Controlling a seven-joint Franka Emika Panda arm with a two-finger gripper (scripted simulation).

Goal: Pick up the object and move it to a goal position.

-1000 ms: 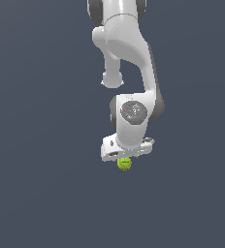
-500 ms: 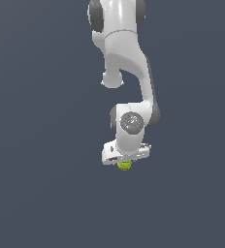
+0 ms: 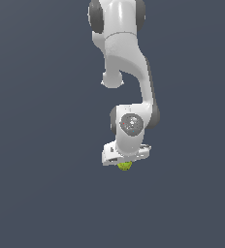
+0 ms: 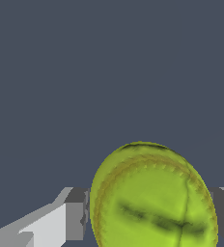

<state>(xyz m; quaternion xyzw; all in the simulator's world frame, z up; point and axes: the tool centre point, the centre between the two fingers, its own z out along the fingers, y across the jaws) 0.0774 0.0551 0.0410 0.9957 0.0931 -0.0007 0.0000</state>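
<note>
1. Lower middle of the exterior view: the white gripper point(image 3: 125, 162) hangs from the arm point(image 3: 126, 72), and the yellow-green ball point(image 3: 124, 165) shows just beneath the hand, partly hidden by it

2. In the wrist view the ball point(image 4: 155, 200) fills the lower middle to lower right of the frame, with a grey finger pad point(image 4: 75, 212) touching it on one side and another pad at the frame's right edge touching the other; the gripper point(image 4: 155, 217) is pinching the ball between its pads

3. Progress, as a judgement: the pick-up is not done yet, since the ball sits between the pads but is still on the ground; what is left is the lift and the carry to the goal, and no goal marker shows in either view, so how far remains cannot be told

4. Against the earlier exterior pictures: the arm's upper links look nearly the same and in the same place, and the round wrist joint point(image 3: 132, 123) and hand now sit slightly lower

5. The hand has shifted only slightly and the ball not at all, both staying near the lower middle of the frame, and the ball is tucked closer under the hand than a second ago, so less of it shows
</note>
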